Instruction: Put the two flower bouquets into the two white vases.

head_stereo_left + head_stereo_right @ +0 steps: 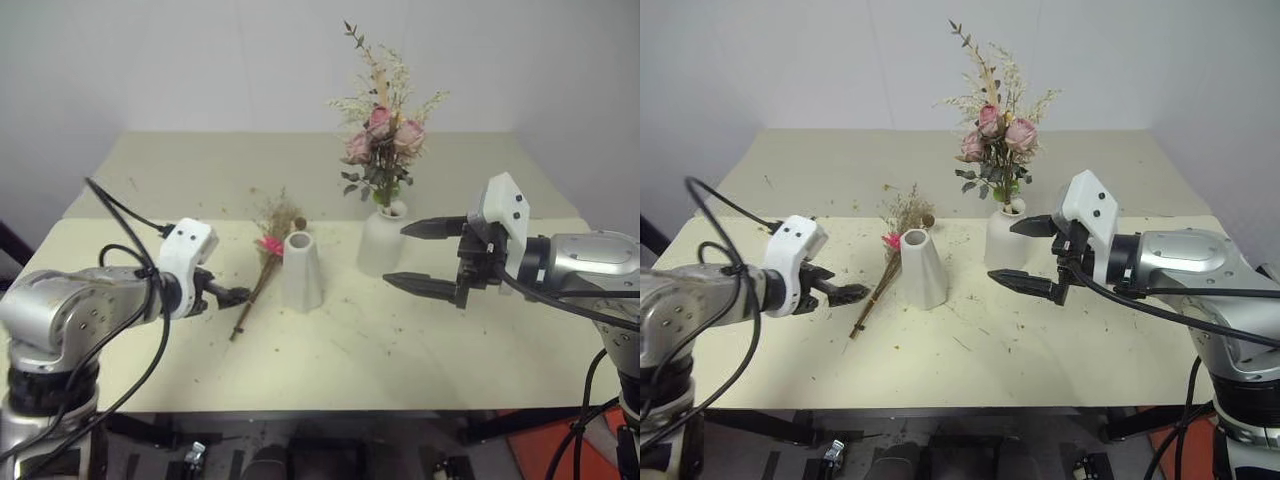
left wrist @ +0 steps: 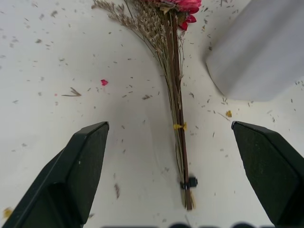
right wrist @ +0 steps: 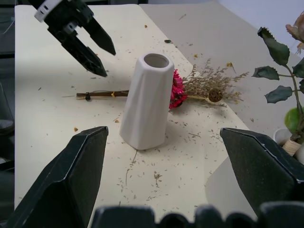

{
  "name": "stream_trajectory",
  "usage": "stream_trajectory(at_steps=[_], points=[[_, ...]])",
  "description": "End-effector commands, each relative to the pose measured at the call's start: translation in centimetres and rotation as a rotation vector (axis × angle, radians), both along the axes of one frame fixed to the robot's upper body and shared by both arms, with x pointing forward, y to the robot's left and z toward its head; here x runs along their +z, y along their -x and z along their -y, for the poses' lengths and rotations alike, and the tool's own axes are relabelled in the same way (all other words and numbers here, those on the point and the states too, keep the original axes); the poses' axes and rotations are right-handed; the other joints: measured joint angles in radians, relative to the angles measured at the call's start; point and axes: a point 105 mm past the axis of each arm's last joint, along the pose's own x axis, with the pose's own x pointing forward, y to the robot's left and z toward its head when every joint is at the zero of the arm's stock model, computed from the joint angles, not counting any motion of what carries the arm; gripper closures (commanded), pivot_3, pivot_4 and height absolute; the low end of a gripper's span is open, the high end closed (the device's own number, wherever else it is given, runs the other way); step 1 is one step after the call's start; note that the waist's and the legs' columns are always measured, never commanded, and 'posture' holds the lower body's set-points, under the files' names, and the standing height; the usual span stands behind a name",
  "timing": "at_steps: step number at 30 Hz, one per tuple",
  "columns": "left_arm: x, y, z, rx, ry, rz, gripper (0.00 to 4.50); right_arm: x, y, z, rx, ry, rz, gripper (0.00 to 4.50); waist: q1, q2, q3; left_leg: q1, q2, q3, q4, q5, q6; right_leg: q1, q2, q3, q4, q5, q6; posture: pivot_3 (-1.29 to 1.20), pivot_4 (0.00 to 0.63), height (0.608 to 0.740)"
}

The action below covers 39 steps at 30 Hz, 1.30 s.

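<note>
Head views
- Writing: no brand, label or lettering can be read on any item.
- Vases, count: two, both matte white, upright on the cream tabletop (image 1: 450, 360).
- Tapered vase (image 1: 301, 270): stands near the tabletop centre; its narrow mouth holds nothing.
- Rounder vase (image 1: 380, 243): stands just to the right of the tapered vase and slightly behind it; it holds the rose bouquet (image 1: 383, 140), upright, with pale pink roses, cream sprigs and green leaves.
- Bouquets, count: two. The dried grass bouquet (image 1: 266, 258) lies flat on the tabletop just left of the tapered vase, pink daisy beside the vase wall, stem ends toward the near edge.
- Left tool (image 1: 235, 295): just beside the stem end of the dried grass bouquet; it holds nothing.
- Right tool (image 1: 422, 258): fingers spread wide, one above the other, in front of the rounder vase; it holds nothing.
- Debris: fine plant bits are scattered over the tabletop.

Left wrist view
- Left tool (image 2: 175, 175): both black fingers stand far apart with nothing gripped.
- Dried grass bouquet (image 2: 173, 90): lies on the tabletop between the two fingers, apart from both. One yellow tie and one black tie bind the stems.
- Tapered vase (image 2: 259, 52): its wall stands beside the daisy.

Right wrist view
- Right tool (image 3: 164, 180): fingers wide apart, empty.
- Tapered vase (image 3: 145, 102): upright between the fingers' line of sight, mouth empty.
- Dried grass bouquet (image 3: 199, 90): lies behind the tapered vase, stems on one side, grasses on the other.
- Left tool (image 3: 102, 59): open above the stem end.
</note>
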Motion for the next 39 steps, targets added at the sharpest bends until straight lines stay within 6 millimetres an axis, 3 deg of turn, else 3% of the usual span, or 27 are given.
stream_trajectory(at_steps=[1,13,17,22,28,29,35,37,39], points=[[0.2,-1.5,0.1,0.02,0.018,-0.006,0.0,0.9,0.1,0.0,-0.021,-0.005,0.043,0.03,0.0,0.0,0.0,0.0,0.0,0.0,0.0,0.0,0.0,0.0,0.0,0.0,-0.001,0.0,0.0,0.0,0.15,0.74],[-1.8,-4.8,1.8,-0.063,0.054,-0.14,0.0,0.6,0.9,1.0,-0.13,-0.027,0.056,0.03,-0.001,0.0,0.0,-0.001,-0.001,0.0,0.0,0.0,0.0,0.0,-0.001,0.0,-0.002,0.0,0.0,0.0,0.15,0.74],[-2.4,-5.1,2.7,-0.112,0.08,-0.186,0.9,0.5,1.0,1.3,-0.158,-0.041,0.053,0.0,0.0,0.0,0.0,-0.001,-0.001,0.0,0.0,0.0,0.0,0.0,-0.001,0.0,-0.002,0.0,0.0,0.0,0.15,0.74],[-3.8,-5.7,2.1,-0.085,0.036,-0.228,2.55,0.4,0.7,1.5,-0.184,-0.05,0.053,0.0,-0.001,0.0,0.0,-0.002,-0.001,0.0,0.0,0.0,0.0,0.0,-0.001,0.0,-0.002,0.001,0.0,0.0,0.15,0.74],[-3.8,-6.0,1.6,-0.065,0.032,-0.222,4.48,0.3,0.5,1.5,-0.197,-0.059,0.05,0.0,-0.001,0.0,0.0,-0.002,-0.001,0.0,0.0,0.0,0.0,0.0,-0.001,0.0,-0.002,0.0,0.0,0.0,0.15,0.74],[-3.7,-6.1,1.5,-0.062,0.031,-0.217,4.48,0.3,0.5,1.5,-0.198,-0.059,0.05,0.0,0.0,0.0,0.0,-0.002,-0.001,0.0,0.0,0.0,0.0,0.0,-0.001,0.0,-0.002,0.0,0.0,0.0,0.15,0.74],[0.6,-7.6,0.0,0.021,0.119,0.026,4.48,0.3,0.3,1.7,-0.21,-0.059,0.055,0.0,-0.002,-0.001,0.0,-0.003,-0.001,0.0,0.001,0.0,0.0,-0.001,-0.001,0.0,-0.002,0.001,0.0,0.0,0.15,0.74],[3.7,-8.1,-1.1,0.065,0.212,0.185,4.48,0.4,0.3,1.9,-0.22,-0.059,0.061,0.0,-0.002,-0.001,0.0,-0.003,-0.001,0.0,0.001,0.0,0.0,-0.001,-0.001,0.0,-0.002,0.001,0.0,0.0,0.15,0.74],[8.1,-8.1,-2.4,0.116,0.342,0.388,4.48,0.6,0.4,2.4,-0.237,-0.07,0.064,0.0,-0.001,-0.001,0.001,-0.004,0.0,0.0,0.001,0.0,0.0,-0.002,-0.001,0.0,-0.002,0.001,0.0,0.0,0.15,0.74]])
